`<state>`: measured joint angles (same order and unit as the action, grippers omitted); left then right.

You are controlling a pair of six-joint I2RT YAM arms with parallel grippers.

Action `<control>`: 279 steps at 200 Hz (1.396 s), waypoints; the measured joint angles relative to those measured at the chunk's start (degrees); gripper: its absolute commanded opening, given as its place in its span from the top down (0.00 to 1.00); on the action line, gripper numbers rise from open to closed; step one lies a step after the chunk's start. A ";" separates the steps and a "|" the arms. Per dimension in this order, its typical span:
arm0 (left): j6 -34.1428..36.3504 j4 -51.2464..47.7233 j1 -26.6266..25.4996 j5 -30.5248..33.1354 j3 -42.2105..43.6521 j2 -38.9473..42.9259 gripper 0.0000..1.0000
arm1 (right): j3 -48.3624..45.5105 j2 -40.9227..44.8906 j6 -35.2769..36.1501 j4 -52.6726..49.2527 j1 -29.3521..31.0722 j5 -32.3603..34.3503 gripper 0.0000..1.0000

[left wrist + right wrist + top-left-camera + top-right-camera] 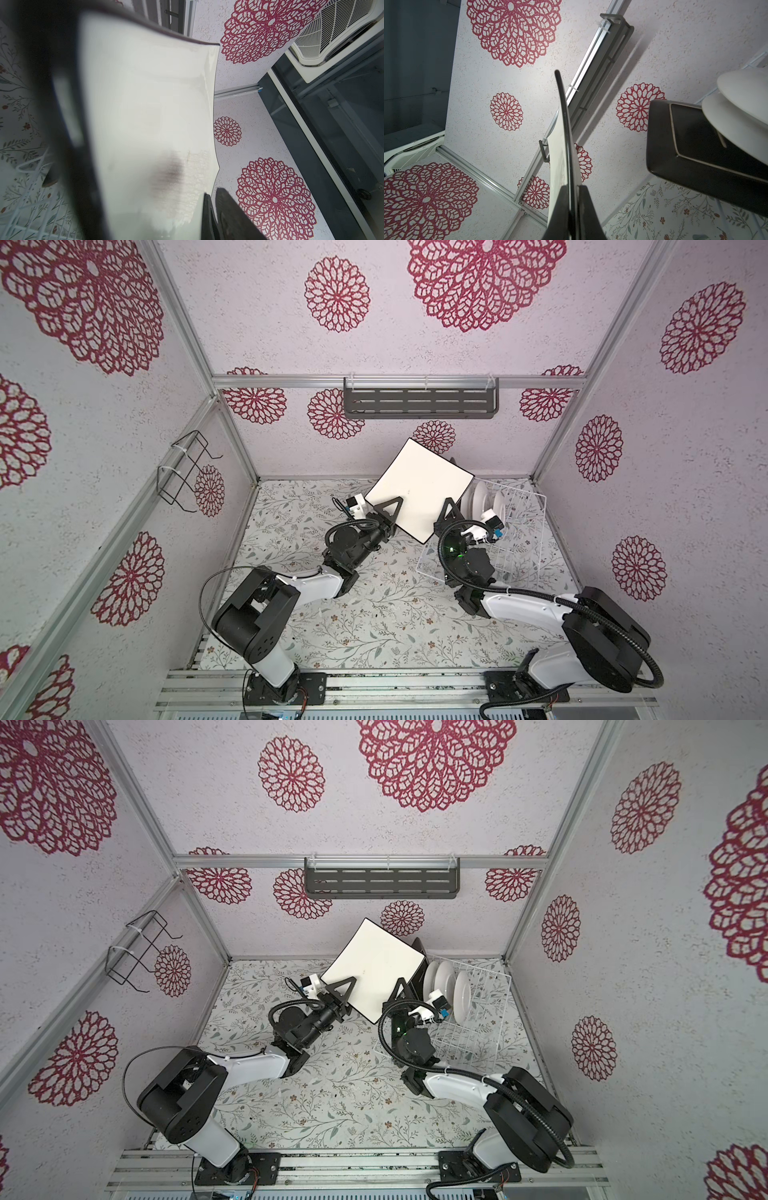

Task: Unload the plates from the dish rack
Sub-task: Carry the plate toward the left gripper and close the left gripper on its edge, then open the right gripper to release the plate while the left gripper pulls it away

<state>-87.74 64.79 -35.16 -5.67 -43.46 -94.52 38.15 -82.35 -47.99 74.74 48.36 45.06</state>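
A square white plate (419, 485) (370, 969) with a dark edge hangs tilted in the air, left of the white wire dish rack (528, 506) (490, 986). My right gripper (449, 510) (574, 188) is shut on its near right edge. My left gripper (390, 512) straddles the plate's left edge, one finger over the white face. In the left wrist view a finger (228, 212) stands a sliver apart from the plate (145, 104). Three round white plates (444, 977) stand upright in the rack, with a square black plate (695, 141) to the left of them.
A dark grey slotted shelf (419, 404) hangs on the back wall above the plate. A small black wire holder (183, 472) is fixed to the left wall. The floral table cover (353, 614) spreads between the two arms.
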 measured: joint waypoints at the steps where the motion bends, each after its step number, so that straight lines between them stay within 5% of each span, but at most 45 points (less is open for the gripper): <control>1: 0.00 0.02 0.00 0.00 0.00 0.00 0.45 | 0.04 -0.04 0.00 0.04 0.02 0.00 1.00; 131: -0.87 1.29 0.00 0.37 0.22 -0.02 0.83 | 2.01 -1.29 0.17 1.42 0.46 0.24 1.00; 175: -1.81 4.26 0.09 0.57 0.35 -0.02 1.00 | 3.76 1.11 -2.60 -5.22 0.44 0.33 1.00; 225: -3.17 5.51 0.52 -0.15 1.16 -0.26 1.00 | 3.91 4.87 -3.56 -12.37 0.57 -0.83 0.51; 253: -3.39 3.67 0.87 -0.70 1.46 -0.35 1.00 | 3.85 5.53 -3.98 -15.13 0.57 -1.01 0.43; 279: -2.69 1.40 0.98 -0.87 1.92 0.39 1.00 | 3.17 6.36 -4.96 -16.57 0.57 -0.94 0.25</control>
<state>-90.43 66.19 -34.17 -6.55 -41.54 -94.13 41.32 -75.99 -52.95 58.17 48.93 44.12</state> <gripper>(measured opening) 0.158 0.687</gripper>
